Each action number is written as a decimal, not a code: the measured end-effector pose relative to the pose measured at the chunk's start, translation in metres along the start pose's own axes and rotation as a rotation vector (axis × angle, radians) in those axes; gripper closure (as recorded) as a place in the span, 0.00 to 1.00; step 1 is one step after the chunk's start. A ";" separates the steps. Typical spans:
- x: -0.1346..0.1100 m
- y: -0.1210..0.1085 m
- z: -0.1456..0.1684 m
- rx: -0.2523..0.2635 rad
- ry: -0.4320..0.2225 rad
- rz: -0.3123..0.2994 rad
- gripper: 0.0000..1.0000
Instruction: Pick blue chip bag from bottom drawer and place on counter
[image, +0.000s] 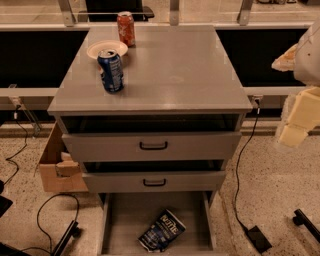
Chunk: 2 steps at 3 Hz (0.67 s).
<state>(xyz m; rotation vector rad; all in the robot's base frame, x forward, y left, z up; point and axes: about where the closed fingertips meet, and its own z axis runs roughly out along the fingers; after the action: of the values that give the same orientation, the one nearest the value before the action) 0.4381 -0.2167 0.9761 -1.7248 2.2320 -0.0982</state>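
Observation:
The blue chip bag (161, 230) is a dark navy foil bag with white lettering. It lies flat in the open bottom drawer (120, 220), near its front middle. The counter (170, 70) is the grey top of the cabinet. My gripper (295, 125) is the cream-coloured part at the right edge of the view. It hangs beside the cabinet above the height of the counter, well above and to the right of the bag, and holds nothing that I can see.
A blue soda can (110, 70), a red soda can (126, 29) and a small white plate (105, 48) stand on the counter's left side. The two upper drawers (152, 145) are slightly open. A cardboard box (55, 167) and cables lie on the floor to the left.

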 end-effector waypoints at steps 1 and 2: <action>-0.001 0.000 0.000 0.005 -0.003 0.000 0.00; -0.004 0.011 0.026 -0.005 -0.004 -0.011 0.00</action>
<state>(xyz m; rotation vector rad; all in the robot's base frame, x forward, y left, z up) 0.4362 -0.2064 0.9499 -1.7386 2.2219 -0.0908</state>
